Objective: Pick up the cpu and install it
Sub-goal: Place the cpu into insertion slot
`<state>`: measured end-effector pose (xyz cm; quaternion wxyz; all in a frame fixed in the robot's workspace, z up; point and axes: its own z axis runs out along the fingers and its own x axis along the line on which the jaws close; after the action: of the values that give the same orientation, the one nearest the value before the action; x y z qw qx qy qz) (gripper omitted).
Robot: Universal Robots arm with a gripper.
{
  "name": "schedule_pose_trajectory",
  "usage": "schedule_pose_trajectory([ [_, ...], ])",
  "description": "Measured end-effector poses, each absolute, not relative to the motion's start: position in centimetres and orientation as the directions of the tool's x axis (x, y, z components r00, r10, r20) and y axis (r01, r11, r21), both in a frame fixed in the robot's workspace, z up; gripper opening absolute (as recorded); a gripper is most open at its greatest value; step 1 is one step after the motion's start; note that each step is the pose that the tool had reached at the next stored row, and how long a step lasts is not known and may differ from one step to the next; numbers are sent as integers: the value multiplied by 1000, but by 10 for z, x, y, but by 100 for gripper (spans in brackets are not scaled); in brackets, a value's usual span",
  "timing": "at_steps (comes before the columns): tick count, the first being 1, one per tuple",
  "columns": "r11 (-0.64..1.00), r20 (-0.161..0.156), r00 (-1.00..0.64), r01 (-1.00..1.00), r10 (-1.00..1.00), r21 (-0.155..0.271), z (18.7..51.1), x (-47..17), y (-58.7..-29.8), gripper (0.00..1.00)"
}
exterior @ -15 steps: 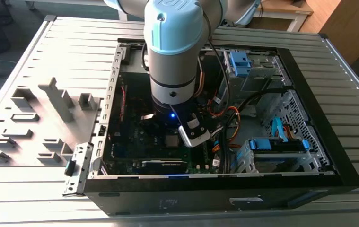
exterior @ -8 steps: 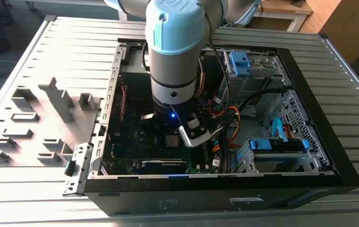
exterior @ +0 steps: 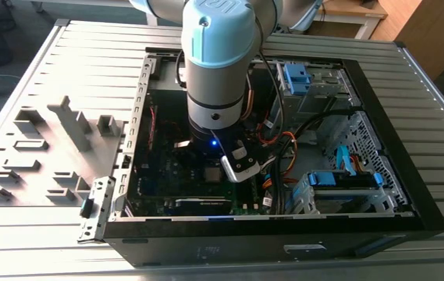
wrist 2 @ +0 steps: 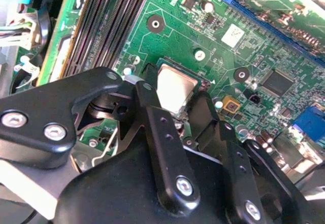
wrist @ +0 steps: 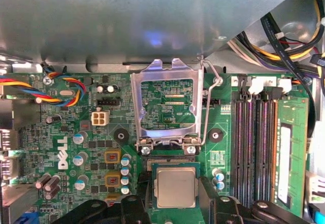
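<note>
Inside the case, the claw stands low at the socket. The cpu lies inside the claw, below the raised plate. Whether the claw grips it, I cannot tell.

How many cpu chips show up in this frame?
1. The cpu lies at the open socket beside its raised metal frame, with the hand around it. The arm may hide others.

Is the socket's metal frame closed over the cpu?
No. In the first wrist view the metal frame stands flipped open, and the cpu shows its silver top uncovered.
</note>
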<state>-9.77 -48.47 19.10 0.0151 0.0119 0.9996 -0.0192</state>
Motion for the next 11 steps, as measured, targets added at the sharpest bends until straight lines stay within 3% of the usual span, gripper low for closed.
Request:
schedule_pose_trajectory([
  [11,999,-27,-999,24,23,-38,191,-98,-485,51],
])
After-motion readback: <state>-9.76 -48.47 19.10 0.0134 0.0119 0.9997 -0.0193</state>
